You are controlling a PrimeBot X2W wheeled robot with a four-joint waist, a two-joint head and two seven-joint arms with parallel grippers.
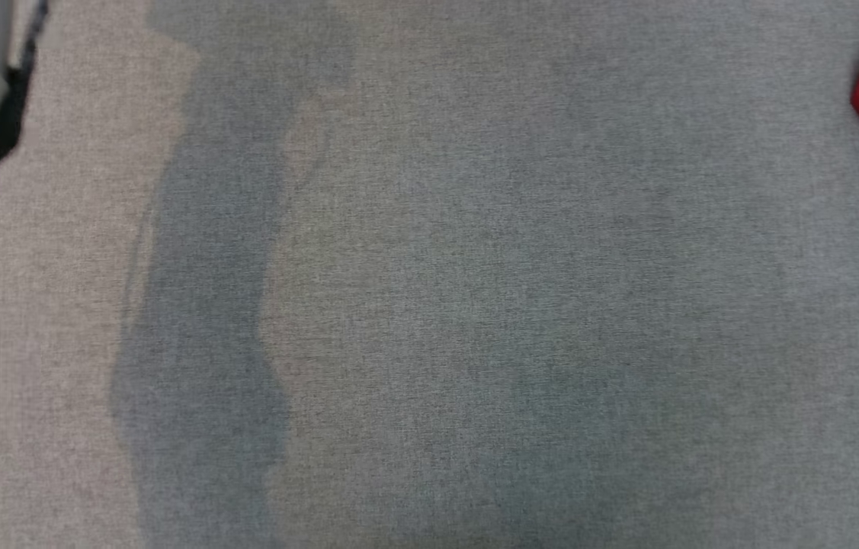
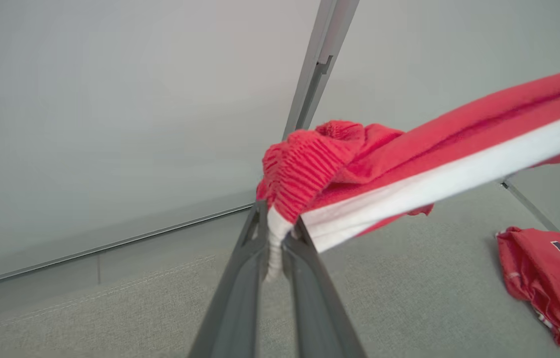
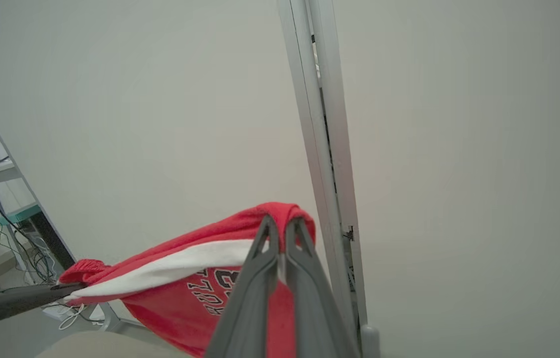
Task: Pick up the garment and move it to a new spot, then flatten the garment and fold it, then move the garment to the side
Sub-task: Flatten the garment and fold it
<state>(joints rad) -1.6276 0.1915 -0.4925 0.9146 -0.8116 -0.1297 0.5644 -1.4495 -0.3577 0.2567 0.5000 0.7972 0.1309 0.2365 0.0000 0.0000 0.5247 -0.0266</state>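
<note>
- grey fabric surface (image 1: 475, 305) with soft shadows across it
- plain pale wall (image 2: 86, 99)
- metal post (image 3: 324, 149) against the wall
- tangled cables (image 3: 11, 233) in a cluttered corner

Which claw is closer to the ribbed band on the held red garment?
Left. The left claw is clamped on cloth right beside the ribbed band; the right claw pinches the garment's far end, away from it.

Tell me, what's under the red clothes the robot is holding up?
Under the held garment lies the gray fabric surface, with a second crumpled red garment off to one side. The left gripper and right gripper pinch the cloth. Whatever is right behind the cloth is hidden.
</note>
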